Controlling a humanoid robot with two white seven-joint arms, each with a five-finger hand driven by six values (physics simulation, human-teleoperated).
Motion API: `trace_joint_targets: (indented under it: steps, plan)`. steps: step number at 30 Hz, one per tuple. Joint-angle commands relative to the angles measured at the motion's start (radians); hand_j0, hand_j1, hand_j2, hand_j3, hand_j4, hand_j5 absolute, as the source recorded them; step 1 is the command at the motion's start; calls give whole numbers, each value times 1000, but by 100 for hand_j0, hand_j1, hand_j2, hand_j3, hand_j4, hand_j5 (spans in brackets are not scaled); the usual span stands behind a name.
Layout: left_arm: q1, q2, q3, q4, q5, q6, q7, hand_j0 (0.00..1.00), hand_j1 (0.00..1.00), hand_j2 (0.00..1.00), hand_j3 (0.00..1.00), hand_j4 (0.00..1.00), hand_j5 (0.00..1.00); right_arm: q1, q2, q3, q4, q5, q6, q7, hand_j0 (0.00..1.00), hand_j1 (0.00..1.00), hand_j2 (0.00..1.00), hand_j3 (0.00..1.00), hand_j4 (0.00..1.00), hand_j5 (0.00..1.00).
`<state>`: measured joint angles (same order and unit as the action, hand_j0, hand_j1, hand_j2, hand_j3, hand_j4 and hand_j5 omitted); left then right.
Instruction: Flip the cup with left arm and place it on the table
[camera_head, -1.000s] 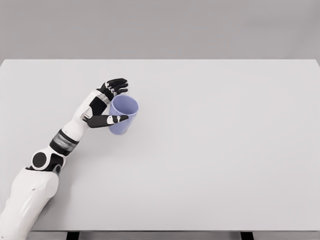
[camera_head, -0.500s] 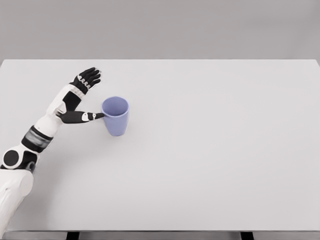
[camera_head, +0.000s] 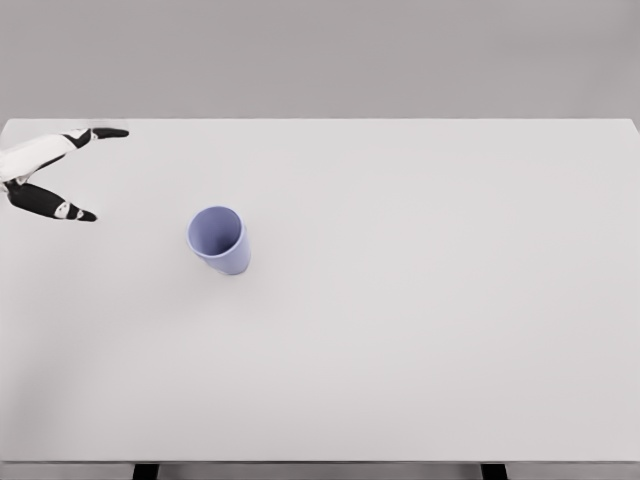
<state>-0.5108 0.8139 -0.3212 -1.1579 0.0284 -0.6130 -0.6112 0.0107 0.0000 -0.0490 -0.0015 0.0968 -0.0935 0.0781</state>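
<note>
A lilac cup (camera_head: 220, 240) stands on the white table (camera_head: 420, 300) left of the middle, mouth up and leaning a little to the left. My left hand (camera_head: 95, 172) shows at the far left edge, well apart from the cup, with its dark fingers (camera_head: 108, 132) and thumb spread wide and holding nothing. Only the hand and a bit of the white wrist show; the arm behind it is cut off by the picture's edge. The right arm is out of view.
The table's front edge (camera_head: 320, 462) runs along the bottom, with two dark legs below it. A grey wall stands behind the table's far edge.
The left hand let go of the cup and pulled back to the left edge of the picture. The cup now stands free, shifted slightly left.
</note>
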Motion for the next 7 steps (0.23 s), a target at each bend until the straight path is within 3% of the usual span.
trace_joint_targets:
  steps: [1,7]
  plan:
    - [-2,13,-15,-3,-108,2,0,100,100,100,100,100,100,0,0,0,0,0,0,0,100,100,100,100,100,100]
    - [-5,11,-15,0,-113,2,0,100,100,100,100,100,100,0,0,0,0,0,0,0,100,100,100,100,100,100]
